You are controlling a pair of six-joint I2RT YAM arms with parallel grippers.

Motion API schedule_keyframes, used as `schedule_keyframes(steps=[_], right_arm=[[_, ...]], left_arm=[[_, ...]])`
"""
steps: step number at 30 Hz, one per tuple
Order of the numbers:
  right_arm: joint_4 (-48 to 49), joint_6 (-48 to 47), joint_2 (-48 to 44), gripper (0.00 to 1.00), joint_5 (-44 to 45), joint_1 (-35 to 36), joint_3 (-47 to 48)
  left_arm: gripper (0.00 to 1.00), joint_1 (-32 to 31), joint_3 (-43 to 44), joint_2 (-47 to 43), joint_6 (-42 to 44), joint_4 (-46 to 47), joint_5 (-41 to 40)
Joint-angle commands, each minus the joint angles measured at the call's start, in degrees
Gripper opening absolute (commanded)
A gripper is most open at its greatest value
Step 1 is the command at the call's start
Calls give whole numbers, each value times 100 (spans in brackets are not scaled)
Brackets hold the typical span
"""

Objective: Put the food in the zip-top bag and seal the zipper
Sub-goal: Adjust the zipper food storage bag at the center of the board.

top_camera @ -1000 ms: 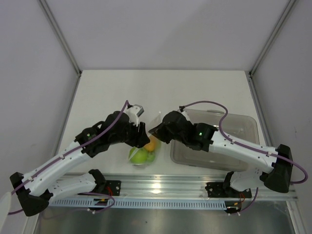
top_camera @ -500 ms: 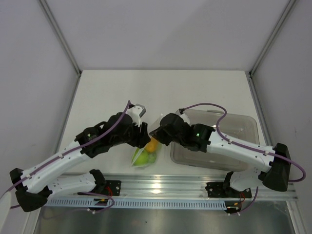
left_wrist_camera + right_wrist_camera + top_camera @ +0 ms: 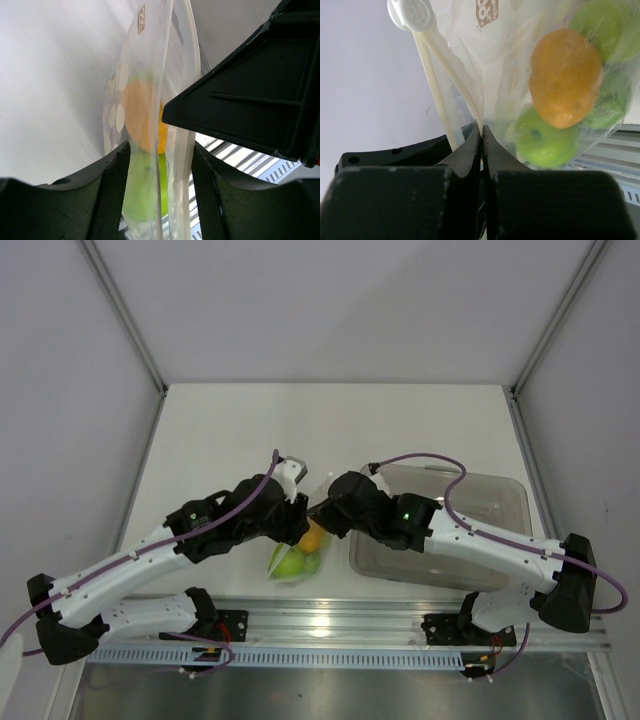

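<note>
The zip-top bag (image 3: 292,562) hangs between my two grippers above the table's near edge. It holds a small orange (image 3: 565,77), a round green fruit (image 3: 545,142) and more green produce (image 3: 602,30). No eggplant shows. My right gripper (image 3: 481,132) is shut on the bag's zipper strip (image 3: 440,65), below a white slider tab (image 3: 415,15). My left gripper (image 3: 160,190) is open, its fingers (image 3: 112,192) standing either side of the hanging bag (image 3: 150,60) without pinching it. In the left wrist view the orange (image 3: 142,117) sits above the green fruit (image 3: 145,192).
A rigid clear grey tub (image 3: 500,488) stands right of the bag, under my right arm. The aluminium rail (image 3: 400,620) runs along the near edge just below the bag. The two grippers (image 3: 310,515) nearly touch each other.
My left gripper has turned slightly in place. The bag has turned more edge-on and looks narrower from above. The right arm has barely moved.
</note>
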Motion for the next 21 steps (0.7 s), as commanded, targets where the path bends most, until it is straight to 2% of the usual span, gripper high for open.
schedule_keyframes(steps=[1,8,19,20,21], right_arm=[[11,203,-118,0,208,49,268],[20,186,-101,0,226,84,409],[-86,194,-144,0,357,84,453],[-68,177,-171,0,357,92,418],[-25,168,-188,0,357,93,400]], left_arm=[[54,-73,112,-133,102,61,-312],[49,-99,-20,-99,111,175,-295],[49,-179,-55,-213,191,79,-321],[47,-179,-98,-221,164,70,-365],[41,-179,-134,-221,138,70,-383]])
